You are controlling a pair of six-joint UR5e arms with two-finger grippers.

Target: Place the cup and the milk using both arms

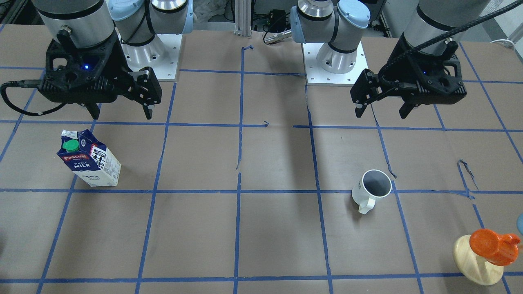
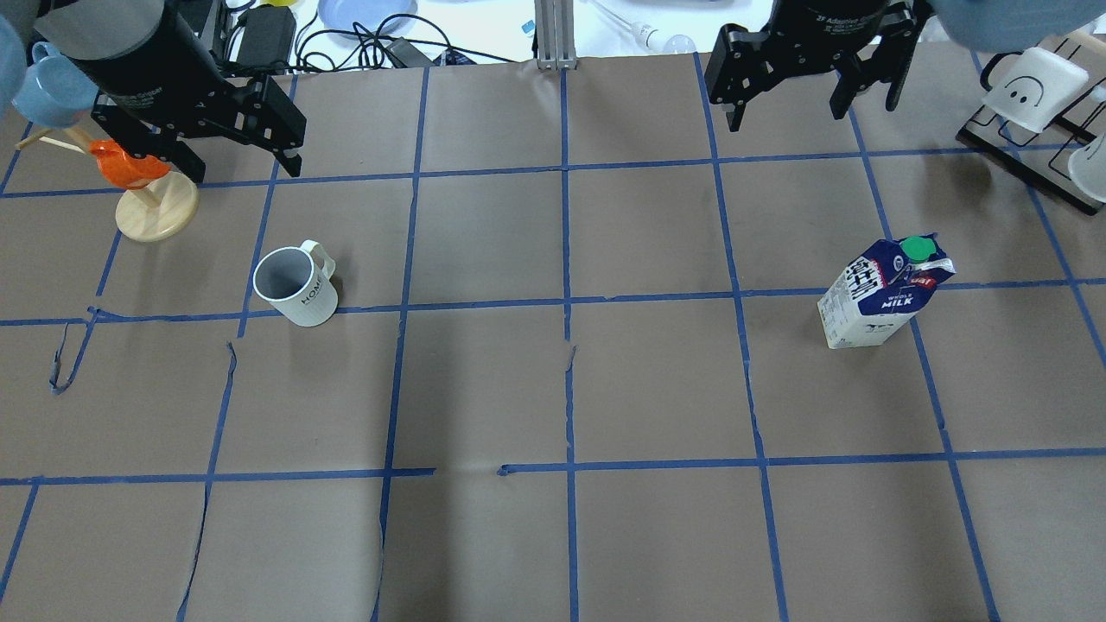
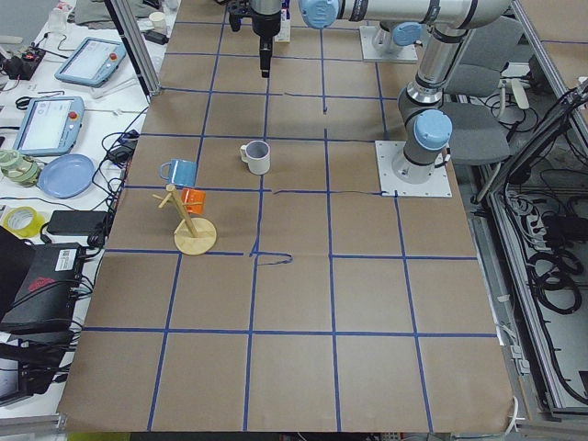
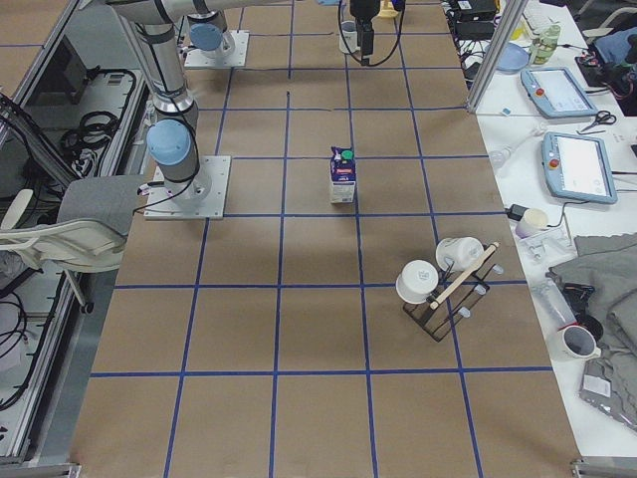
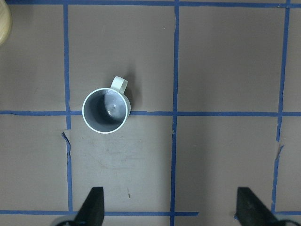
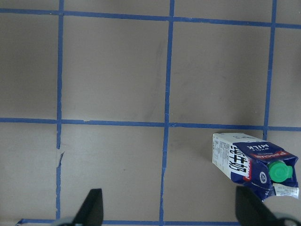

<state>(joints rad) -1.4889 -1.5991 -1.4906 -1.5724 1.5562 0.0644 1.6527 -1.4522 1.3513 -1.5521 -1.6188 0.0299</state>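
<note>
The white cup (image 2: 295, 285) stands upright on the left half of the table, handle toward the far side; it also shows in the front view (image 1: 372, 188) and in the left wrist view (image 5: 105, 110). My left gripper (image 2: 242, 168) hangs open and empty above the table, beyond the cup and apart from it (image 5: 171, 207). The milk (image 2: 881, 294) stands upright on the right half, green cap up (image 1: 90, 161). My right gripper (image 2: 808, 108) is open and empty, high beyond the milk, which sits low right in its wrist view (image 6: 254, 162).
A wooden mug tree (image 2: 155, 212) with an orange mug (image 2: 130, 164) and a blue mug (image 2: 47, 86) stands far left, well apart from my left gripper. A black rack with white cups (image 2: 1028, 86) is at the far right. Blue tape (image 2: 566, 302) grids the brown table cover.
</note>
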